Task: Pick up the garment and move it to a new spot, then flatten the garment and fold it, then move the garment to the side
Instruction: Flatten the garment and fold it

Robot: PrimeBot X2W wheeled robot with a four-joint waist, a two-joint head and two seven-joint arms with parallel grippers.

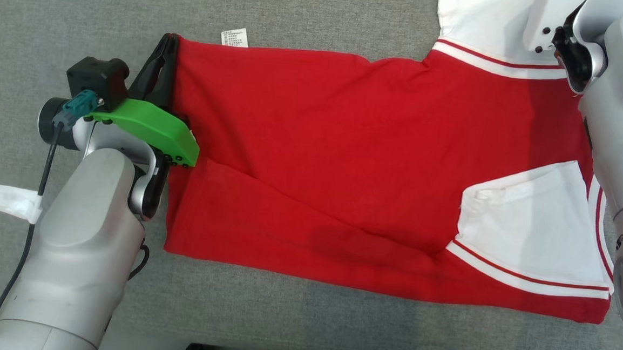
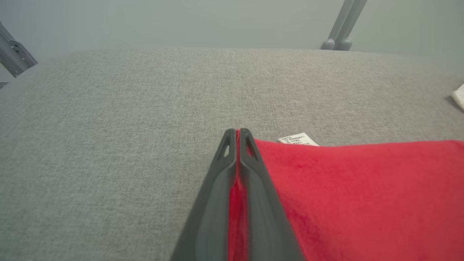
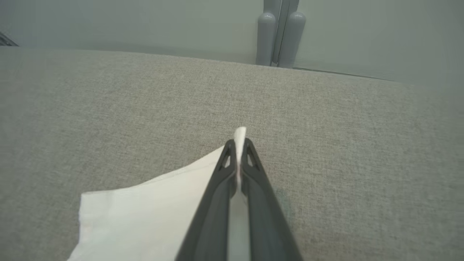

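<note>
Grey, tightly woven cloth is covering the work surface (image 1: 83,9) you are working over, its matte weave running flat to a rounded far edge in both wrist views. Your garment (image 1: 318,159), a red knit shirt, is lying spread across the middle of it, hem toward your left arm and shoulders toward your right, with one long diagonal crease running through the nearer half. Its short white sleeves are showing at the right end: the near sleeve (image 1: 530,221) is lying folded over the red body, edged by a white band with a thin red stripe, and the far sleeve (image 1: 483,18) is spreading onto the grey cloth past a matching striped band. Your pale, smooth left forearm (image 1: 80,236) is showing at the lower left, carrying a glossy green plastic cover (image 1: 152,127) at the wrist. Your left gripper (image 2: 237,133) is pinching the far corner of the hem, its two dark tapered fingers pressed together with a strip of red fabric squeezed between them. Your right gripper (image 3: 237,143) is clamping the far sleeve's white cloth the same way, a tip of white poking out beyond the closed fingertips. A small white printed care label (image 1: 234,36) is sticking out from the garment's far edge just beside the left gripper's fingertips.
</note>
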